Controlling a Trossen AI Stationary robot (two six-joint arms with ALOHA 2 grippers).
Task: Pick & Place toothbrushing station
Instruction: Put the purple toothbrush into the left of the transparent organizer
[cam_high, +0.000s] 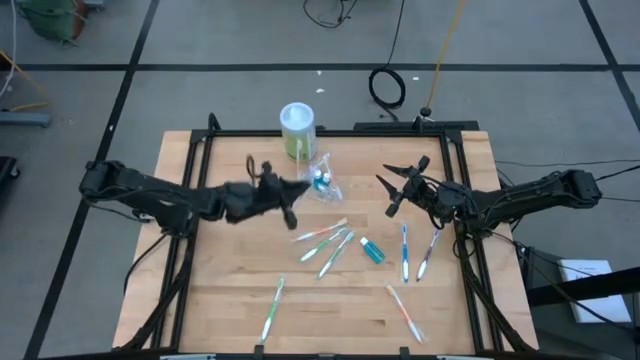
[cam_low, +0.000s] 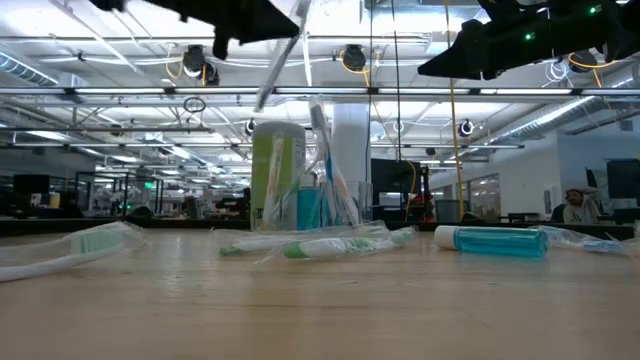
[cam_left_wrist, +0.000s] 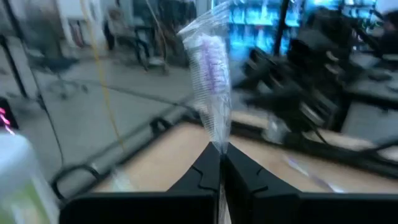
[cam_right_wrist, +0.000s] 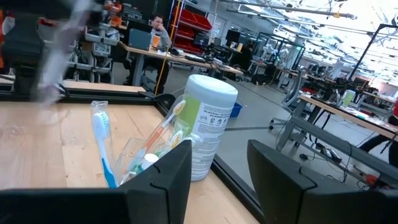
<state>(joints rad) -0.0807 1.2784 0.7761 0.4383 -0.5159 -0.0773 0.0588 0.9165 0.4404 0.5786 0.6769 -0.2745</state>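
The toothbrushing station (cam_high: 322, 182) is a clear holder with toothbrushes standing in it. It rests on its base at the far middle of the table, beside a green canister (cam_high: 298, 130); it also shows in the right wrist view (cam_right_wrist: 144, 160). Left of the station and high above the table, my left gripper (cam_high: 290, 203) is shut on a toothbrush in a clear wrapper (cam_left_wrist: 212, 68). To the station's right my right gripper (cam_high: 398, 187) hangs open and holds nothing; the right wrist view shows the gap between its fingers (cam_right_wrist: 221, 180). My left gripper pinches the wrapped toothbrush between its two fingers, on the clear wrapper just behind the bristle head (cam_left_wrist: 219, 142). The head with pale purple bristles sticks out past the fingertips. The brush is lifted clear of the table and slants in the low view (cam_low: 283, 58).
Several wrapped toothbrushes (cam_high: 325, 240) lie on the table's middle, with others at the right (cam_high: 405, 250) and near the front edge (cam_high: 272, 310). A blue tube (cam_high: 372, 250) lies between them. A black frame (cam_high: 330, 132) borders the wooden table.
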